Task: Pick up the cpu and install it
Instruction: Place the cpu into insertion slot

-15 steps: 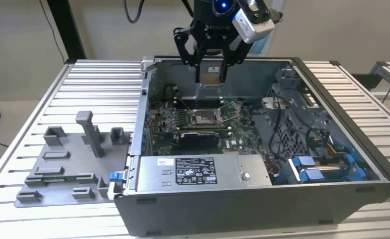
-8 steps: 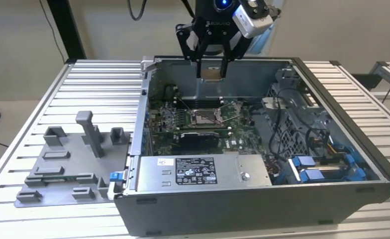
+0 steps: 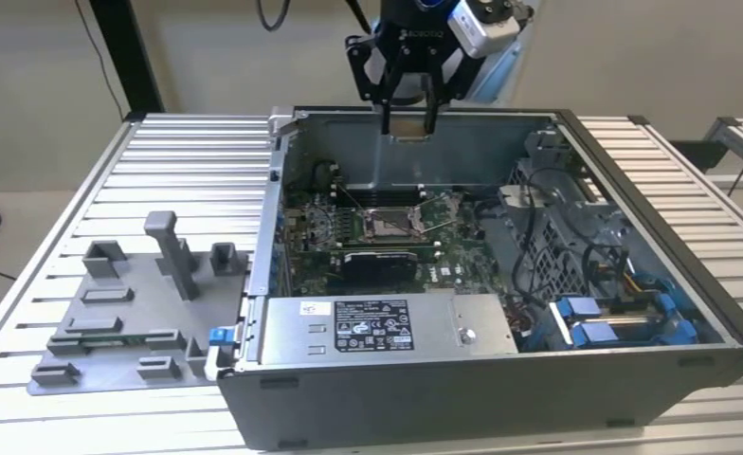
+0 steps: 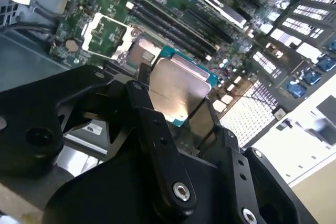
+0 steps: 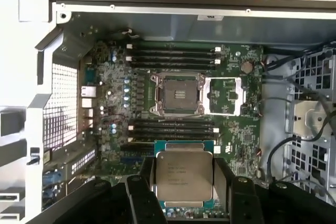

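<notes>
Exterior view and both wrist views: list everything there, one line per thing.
table: one, ribbed silver, under everything.
computer case: one, dark grey, lying open on the table.
tray: one, grey with upright posts, on the table at the exterior view's left of the case.
socket: one, metal frame with dark centre, inside the case.
power supply: one, silver, along the case's near side.
cpu: one, silvery top, held above the case.
gripper: one, black, shut on the cpu.

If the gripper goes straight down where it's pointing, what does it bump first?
The cpu the gripper holds would probably touch the motherboard near the open socket first; depth is unclear.
</notes>
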You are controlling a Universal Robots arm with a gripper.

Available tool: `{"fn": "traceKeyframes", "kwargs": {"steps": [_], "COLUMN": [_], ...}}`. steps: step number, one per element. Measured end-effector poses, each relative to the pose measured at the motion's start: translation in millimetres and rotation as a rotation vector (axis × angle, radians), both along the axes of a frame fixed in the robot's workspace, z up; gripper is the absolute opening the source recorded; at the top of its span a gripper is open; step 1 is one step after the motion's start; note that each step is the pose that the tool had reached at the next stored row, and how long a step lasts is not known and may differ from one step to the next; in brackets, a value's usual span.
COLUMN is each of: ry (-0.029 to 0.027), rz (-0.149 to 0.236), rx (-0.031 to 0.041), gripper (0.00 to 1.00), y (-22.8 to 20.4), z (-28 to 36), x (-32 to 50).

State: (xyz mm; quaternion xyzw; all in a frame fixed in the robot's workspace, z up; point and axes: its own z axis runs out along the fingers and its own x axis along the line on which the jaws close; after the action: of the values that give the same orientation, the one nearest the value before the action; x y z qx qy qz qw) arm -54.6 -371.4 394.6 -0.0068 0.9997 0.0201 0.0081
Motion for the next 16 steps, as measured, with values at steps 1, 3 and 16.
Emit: {"fn": "traceKeyframes", "kwargs": {"steps": [1,3,16], "ry": [0.0,0.0,0.0], "rz": [0.0,0.0,0.0], "rx": [0.0002,0.0001,0.0001], "gripper": [0.0,0.0,0.0], "y": [3.0,9.4,38.2], "z": [-0.4,-1.0,-4.6], "x": [1.7,4.1,12.5]}}
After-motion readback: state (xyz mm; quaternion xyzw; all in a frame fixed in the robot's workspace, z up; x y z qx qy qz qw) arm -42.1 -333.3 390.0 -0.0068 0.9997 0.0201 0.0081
